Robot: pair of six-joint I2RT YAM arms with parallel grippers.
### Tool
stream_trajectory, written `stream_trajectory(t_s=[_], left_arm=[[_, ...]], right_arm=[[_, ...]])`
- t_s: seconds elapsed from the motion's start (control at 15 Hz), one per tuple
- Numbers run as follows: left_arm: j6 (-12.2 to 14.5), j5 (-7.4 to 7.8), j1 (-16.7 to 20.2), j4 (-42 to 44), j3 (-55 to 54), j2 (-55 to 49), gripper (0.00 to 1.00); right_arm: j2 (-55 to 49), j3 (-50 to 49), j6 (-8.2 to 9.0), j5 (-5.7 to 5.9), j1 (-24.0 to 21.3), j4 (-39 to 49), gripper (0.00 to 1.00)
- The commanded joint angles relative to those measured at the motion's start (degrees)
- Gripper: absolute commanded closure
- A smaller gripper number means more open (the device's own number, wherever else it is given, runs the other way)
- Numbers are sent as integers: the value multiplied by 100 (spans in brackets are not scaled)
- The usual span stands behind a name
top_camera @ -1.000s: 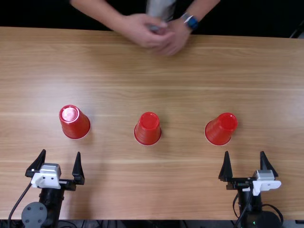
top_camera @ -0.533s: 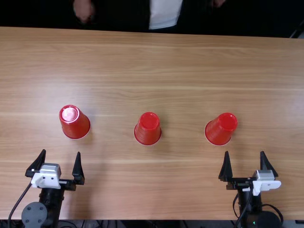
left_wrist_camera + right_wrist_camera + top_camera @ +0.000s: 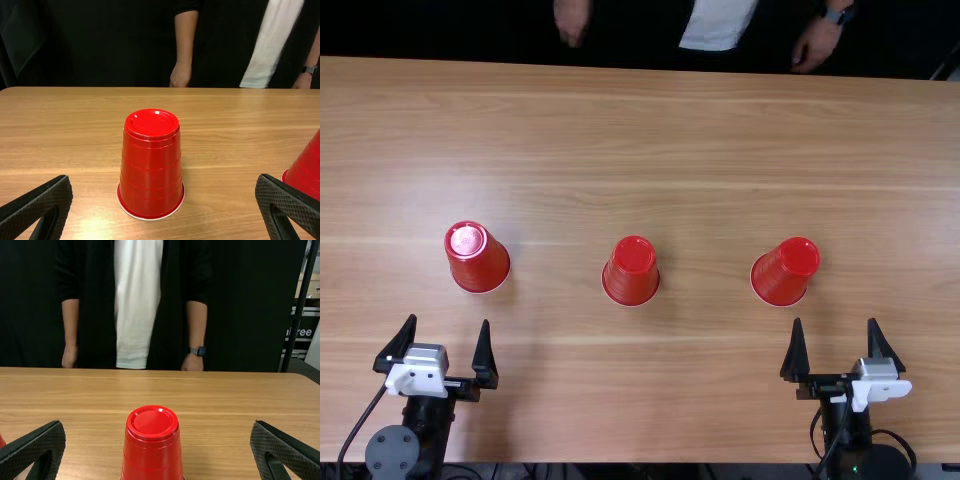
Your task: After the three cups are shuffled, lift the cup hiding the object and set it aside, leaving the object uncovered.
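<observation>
1. As I judge it, the step in hand is the choosing. Three red plastic cups are standing upside down in a row across the light brown wooden worktop [image 3: 640, 140]: the left cup [image 3: 477, 258], the middle cup [image 3: 631, 271] and the right cup [image 3: 784, 271]. They are sitting well apart, and nothing is touching them.
2. The hidden object is presumably lying under one of the cups. Their opaque walls are giving nothing away, so I cannot tell which one.
3. The left gripper [image 3: 446, 332] is hanging by the worktop's near edge, its two flat black fingers [image 3: 37, 207] spread wide and holding nothing. The left cup is standing just ahead of it, clear of the fingers and roughly in line with the gap between them.
4. The right gripper [image 3: 834, 335] is sitting likewise, its fingers [image 3: 35, 447] wide apart and empty. The right cup is standing just ahead of it, untouched.
5. The middle cup is standing between the two arms, so either would be reaching inward for it.
6. The next move is calling for one arm to bring its open fingers either side of the chosen cup. It should close gently, since thin plastic is likely to flex. Then it should lift straight up and set the cup down on bare worktop.
</observation>
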Motion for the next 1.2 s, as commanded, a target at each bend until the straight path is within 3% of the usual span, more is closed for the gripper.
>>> stream_trajectory(t_s=[0.0, 0.13, 0.33, 0.53, 0.87, 1.13], left_arm=[[38, 189, -62, -210, -40, -62, 0], [6, 284, -62, -115, -40, -62, 0], [27, 295, -54, -231, 557, 70, 0], [17, 136, 8, -632, 1691, 1151, 0], [-36, -634, 69, -2815, 4521, 2979, 0], [-36, -792, 78, -4787, 6446, 4288, 0]], right_arm=[[-36, -60, -13, -15, -39, 28, 0], [-36, 72, -2, 37, -144, 49, 0], [-36, 740, 29, 58, -478, 28, 0], [474, 1584, 19, 37, -522, -373, 0], [2135, 3456, -2, 27, -496, -2409, 0], [3682, 4985, 29, 16, -214, -4444, 0]])
